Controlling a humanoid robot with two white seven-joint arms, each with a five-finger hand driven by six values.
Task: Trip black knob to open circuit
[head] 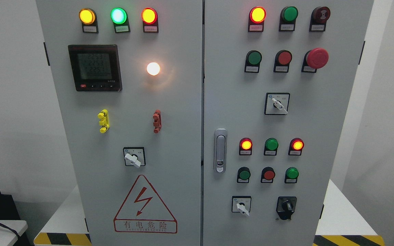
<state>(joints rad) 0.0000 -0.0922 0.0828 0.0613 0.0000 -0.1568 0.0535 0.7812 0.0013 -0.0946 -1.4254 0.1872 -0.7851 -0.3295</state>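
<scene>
The black knob sits low on the right door of a grey electrical cabinet, on a black square plate. Its pointer stands roughly upright. To its left is a white selector switch. Neither of my hands shows in the head view.
The right door carries lit red lamps, green and red push buttons, a red mushroom stop button, another white selector and a metal door handle. The left door has a meter display, lamps, a white selector and a warning triangle.
</scene>
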